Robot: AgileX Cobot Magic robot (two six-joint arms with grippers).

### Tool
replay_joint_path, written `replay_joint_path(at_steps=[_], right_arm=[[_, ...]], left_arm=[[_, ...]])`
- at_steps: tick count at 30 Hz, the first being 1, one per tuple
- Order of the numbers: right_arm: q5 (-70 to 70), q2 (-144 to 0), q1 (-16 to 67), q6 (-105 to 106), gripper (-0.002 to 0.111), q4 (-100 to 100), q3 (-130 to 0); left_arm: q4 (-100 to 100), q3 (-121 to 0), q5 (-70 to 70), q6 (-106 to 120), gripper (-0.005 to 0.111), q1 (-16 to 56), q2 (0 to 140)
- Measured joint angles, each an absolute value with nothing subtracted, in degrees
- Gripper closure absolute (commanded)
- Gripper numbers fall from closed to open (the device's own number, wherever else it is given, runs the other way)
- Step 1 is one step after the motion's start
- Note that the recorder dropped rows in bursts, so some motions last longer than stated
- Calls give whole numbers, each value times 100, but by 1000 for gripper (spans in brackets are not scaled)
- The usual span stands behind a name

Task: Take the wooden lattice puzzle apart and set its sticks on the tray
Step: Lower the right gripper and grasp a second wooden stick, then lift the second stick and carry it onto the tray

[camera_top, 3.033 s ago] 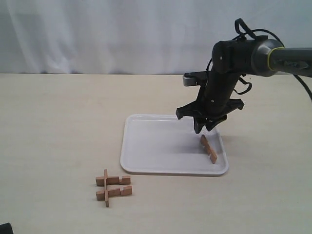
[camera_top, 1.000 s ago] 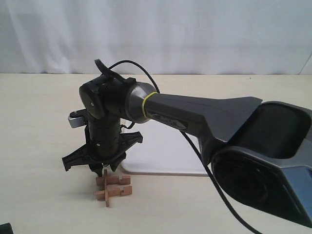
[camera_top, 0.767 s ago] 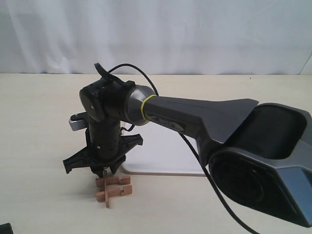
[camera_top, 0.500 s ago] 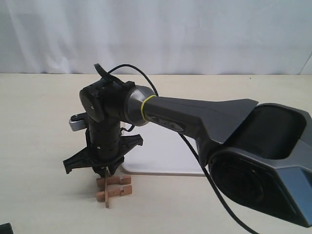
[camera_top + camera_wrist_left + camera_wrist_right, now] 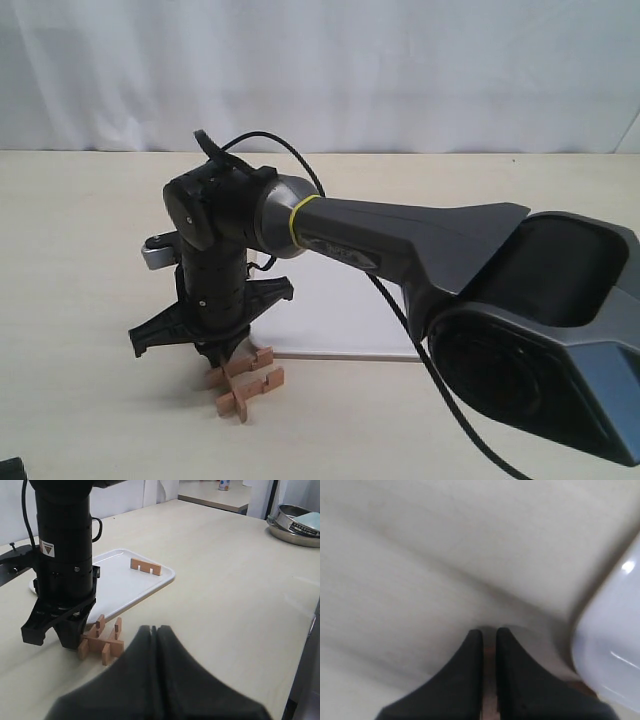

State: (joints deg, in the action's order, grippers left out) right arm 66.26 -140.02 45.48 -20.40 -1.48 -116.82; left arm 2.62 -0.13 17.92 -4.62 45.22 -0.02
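The wooden lattice puzzle [image 5: 246, 384] is down to three interlocked sticks, skewed on the table just in front of the tray [image 5: 335, 318]. My right gripper [image 5: 222, 358] reaches across from the right and stands upright over the puzzle's far end, shut on one of its sticks; a brown sliver shows between its fingers [image 5: 476, 652]. The left wrist view shows the same puzzle [image 5: 100, 642] under that gripper [image 5: 75, 641], and one loose stick [image 5: 146, 566] lying on the tray [image 5: 120, 585]. My left gripper [image 5: 155, 628] hovers nearby, shut and empty.
The right arm's thick grey forearm [image 5: 420, 235] spans over the tray and hides most of it in the exterior view. A metal bowl [image 5: 295, 525] stands far off at the table's edge. A white curtain closes the back.
The right arm went from above the tray to the puzzle and closed on it. In the last half second the puzzle turned and shifted slightly to the right.
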Motion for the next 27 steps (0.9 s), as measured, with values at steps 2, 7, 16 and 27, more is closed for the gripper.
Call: replay_joint_path(at_steps=[2,7,16,27], right_arm=[[6649,-14002,4548,-2040,104,-201,-11682],[6748,-13931,4548,-2049,104,-237,-11682],[6933,-13711,4548,-2049,104,-250,-11682],[6957,-13257,4423,-2003,104,160,-11682]], left_arm=[[262,-13,1792,-462,107,4522,-2],[262,-13,1792,-462,107,4522,-2],[262,-13,1792,-462,107,4522,-2],[262,-13,1811,-462,107,4522,-2]])
